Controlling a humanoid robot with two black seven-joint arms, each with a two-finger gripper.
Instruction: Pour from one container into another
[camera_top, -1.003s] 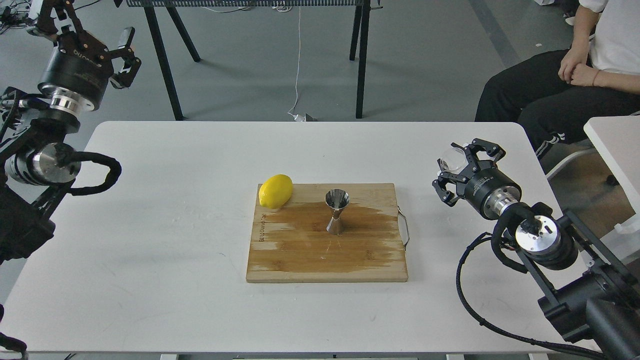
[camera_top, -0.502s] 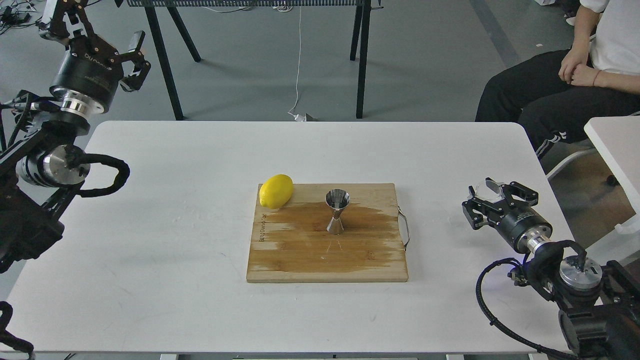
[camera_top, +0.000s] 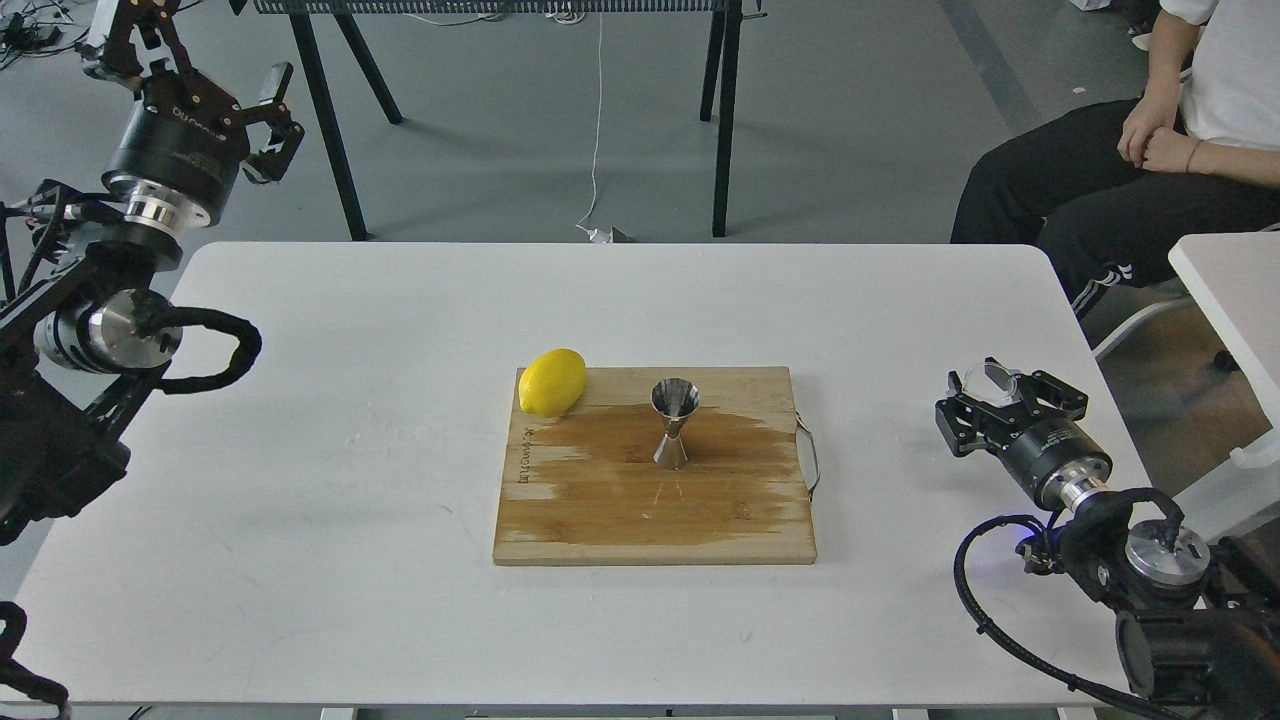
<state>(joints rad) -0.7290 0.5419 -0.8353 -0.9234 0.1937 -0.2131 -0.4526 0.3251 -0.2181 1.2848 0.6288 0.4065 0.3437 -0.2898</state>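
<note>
Our left gripper (camera_top: 190, 75) hangs spread wide beyond the table's (camera_top: 300, 500) far left corner. One lemon (camera_top: 551, 382) and one jigger (camera_top: 673, 423) stand apart on one board (camera_top: 600, 515), bare table all around. Near the right edge, our right gripper (camera_top: 1000, 392) clasps the one cup (camera_top: 986, 378).

On my feed a white table (camera_top: 350, 560) fills most of the view. A wooden cutting board (camera_top: 600, 520) lies flat near its middle, a dark wet-looking stain spread across much of its surface and a thin metal handle (camera_top: 810, 455) on its right edge. A yellow lemon (camera_top: 551, 381) rests on the board's far left corner, partly overhanging the edge. Beyond the table I see grey floor, black legs of another table (camera_top: 722, 110), and a white cable (camera_top: 597, 120) hanging down. A seated person (camera_top: 1130, 170) in black trousers occupies the upper right.
</note>
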